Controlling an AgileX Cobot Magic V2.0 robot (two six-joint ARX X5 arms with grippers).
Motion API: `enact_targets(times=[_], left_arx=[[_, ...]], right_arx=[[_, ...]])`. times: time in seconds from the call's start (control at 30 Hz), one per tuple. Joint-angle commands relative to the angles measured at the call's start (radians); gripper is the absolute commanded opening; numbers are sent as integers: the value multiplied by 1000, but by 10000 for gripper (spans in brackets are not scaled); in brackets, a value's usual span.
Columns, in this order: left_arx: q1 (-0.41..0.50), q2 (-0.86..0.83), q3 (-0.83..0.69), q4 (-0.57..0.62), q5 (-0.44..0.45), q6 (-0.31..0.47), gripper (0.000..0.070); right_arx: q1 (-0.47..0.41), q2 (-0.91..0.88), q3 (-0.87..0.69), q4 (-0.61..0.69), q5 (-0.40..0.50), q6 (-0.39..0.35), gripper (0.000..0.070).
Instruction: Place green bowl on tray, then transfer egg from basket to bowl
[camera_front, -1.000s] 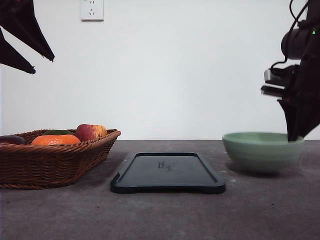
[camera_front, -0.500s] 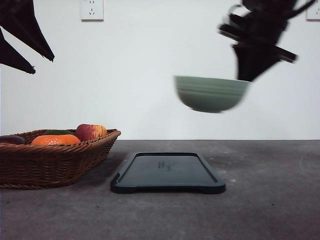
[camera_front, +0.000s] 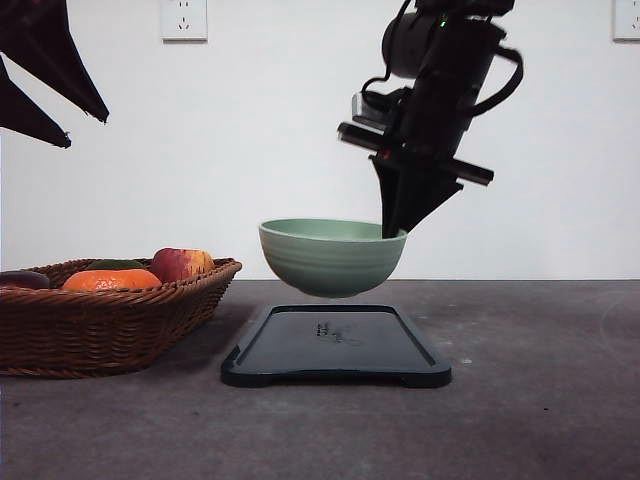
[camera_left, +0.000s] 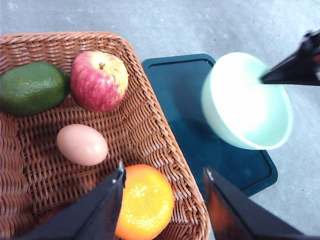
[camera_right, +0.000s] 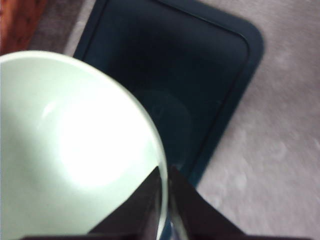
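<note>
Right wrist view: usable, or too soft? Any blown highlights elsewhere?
Right wrist view: soft overall, the green bowl has a washed-out glare patch inside, and the tray edges are smeared. Left wrist view: the bowl interior is nearly blown to white, but the basket and egg are sharp. Front view: crisp, with the right gripper dark against the wall.

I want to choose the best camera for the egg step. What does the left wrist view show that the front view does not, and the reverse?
The left wrist view alone shows the egg lying in the basket, beside an avocado, and the bowl's empty inside. The front view alone shows the gap between the green bowl and the tray below it, plus a wall socket. Both show the right gripper pinching the bowl's rim, the apple and the orange.
</note>
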Motion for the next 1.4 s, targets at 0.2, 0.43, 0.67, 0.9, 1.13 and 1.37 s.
enact_targets(times=[0.2,0.43,0.67,0.9,1.13,1.37], left_arx=[[-2,9,22,9,9,14,312],[-2,9,22,9,8,14,312],[-2,9,22,8,9,14,312],[-2,9,22,8,9,14,311],[-2,9,22,9,9,14,311],[-2,9,22,8,9,10,311]], right_arx=[[16,87,22,25,22,18,0],[18,112,22,29,38,21,155],[21,76,54,-27,37,20,286],[32,-87,12,-15,89,1,285],[64,-352,-386,290,88,1,284],[75,-635,-731,479,89,1,284]])
